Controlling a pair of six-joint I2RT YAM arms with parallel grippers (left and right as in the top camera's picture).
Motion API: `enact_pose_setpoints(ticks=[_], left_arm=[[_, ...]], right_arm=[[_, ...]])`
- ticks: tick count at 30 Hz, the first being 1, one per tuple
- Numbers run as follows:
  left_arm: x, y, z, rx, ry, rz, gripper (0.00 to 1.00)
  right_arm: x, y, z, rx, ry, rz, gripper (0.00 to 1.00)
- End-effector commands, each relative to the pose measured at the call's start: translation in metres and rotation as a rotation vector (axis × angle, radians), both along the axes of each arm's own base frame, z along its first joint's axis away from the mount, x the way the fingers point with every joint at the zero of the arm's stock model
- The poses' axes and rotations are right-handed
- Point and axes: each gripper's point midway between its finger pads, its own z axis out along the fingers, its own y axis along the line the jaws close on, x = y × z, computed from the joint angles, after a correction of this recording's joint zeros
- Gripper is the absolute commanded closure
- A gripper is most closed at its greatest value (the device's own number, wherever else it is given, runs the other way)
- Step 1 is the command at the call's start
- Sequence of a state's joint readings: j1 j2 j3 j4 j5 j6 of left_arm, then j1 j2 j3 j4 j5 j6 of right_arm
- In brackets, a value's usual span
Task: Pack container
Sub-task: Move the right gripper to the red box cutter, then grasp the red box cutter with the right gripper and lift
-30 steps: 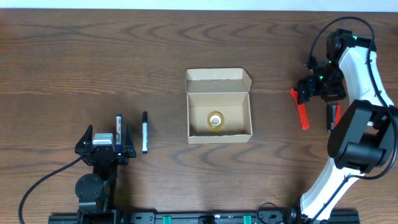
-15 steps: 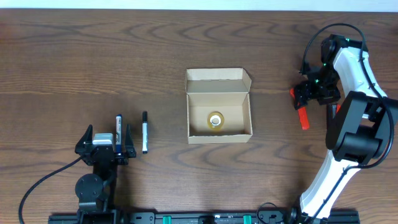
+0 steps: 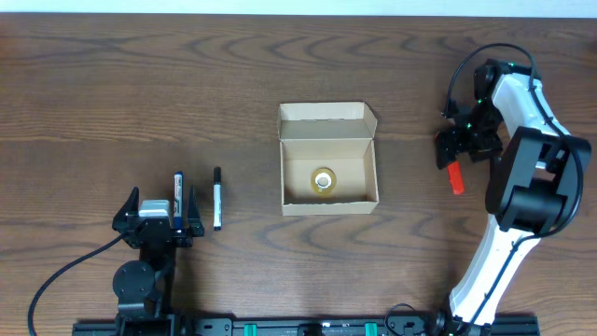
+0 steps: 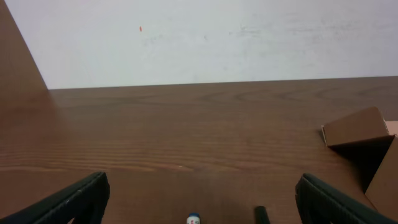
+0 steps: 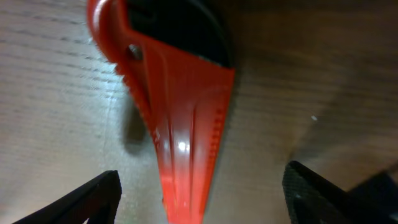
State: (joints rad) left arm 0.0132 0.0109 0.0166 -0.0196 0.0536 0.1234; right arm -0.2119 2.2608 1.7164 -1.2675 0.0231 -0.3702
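Packing is barely getting going, by my read. The container (image 3: 328, 159) is sitting mid-counter (image 3: 112, 84) with its flap lid (image 3: 326, 113) standing open at the far side. Only one item is lying inside it: a small tape roll (image 3: 324, 180) on the box floor. Two pens are waiting well to the left of the container. A black pen (image 3: 217, 198) is lying bare on the wood. A blue-tipped pen (image 3: 178, 187) is lying between the fingers of the left hand (image 3: 157, 219), which is standing wide open and gripping nothing. Well to the right of the container, the right hand (image 5: 199, 186) is hovering low over a red tool (image 5: 180, 143), fingers spread wide to either side and starting to close on it. The wrist view is sitting too close for me to tell what the tool is, possibly a cutter. I'm judging one item in, at least three to go, then the lid needing closing.
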Motion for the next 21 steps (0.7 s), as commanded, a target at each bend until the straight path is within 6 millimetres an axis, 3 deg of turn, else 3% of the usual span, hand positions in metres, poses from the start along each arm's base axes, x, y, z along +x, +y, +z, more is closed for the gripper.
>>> enact_pose_setpoints(ticks=[1,9,12,17,21], left_arm=[[-0.001,-0.006,-0.016,-0.022,0.055,-0.036,0.05],[-0.001,-0.006,-0.016,-0.022,0.055,-0.036,0.05],[-0.001,-0.006,-0.016,-0.022,0.055,-0.036,0.05],[-0.001,-0.006,-0.016,-0.022,0.054,-0.036,0.05],[-0.001,-0.006,-0.016,-0.022,0.054,-0.036,0.05]], right_arm=[[-0.001,0.003,-0.011,0.028,0.019,0.005,0.23],[0.001,0.014,-0.018,0.090,0.013,-0.012,0.37],[0.002,0.014,-0.018,0.089,0.012,-0.011,0.47],[0.002,0.014,-0.018,0.089,0.011,-0.011,0.76],[0.002,0.015,-0.018,0.092,0.010,-0.009,0.85]])
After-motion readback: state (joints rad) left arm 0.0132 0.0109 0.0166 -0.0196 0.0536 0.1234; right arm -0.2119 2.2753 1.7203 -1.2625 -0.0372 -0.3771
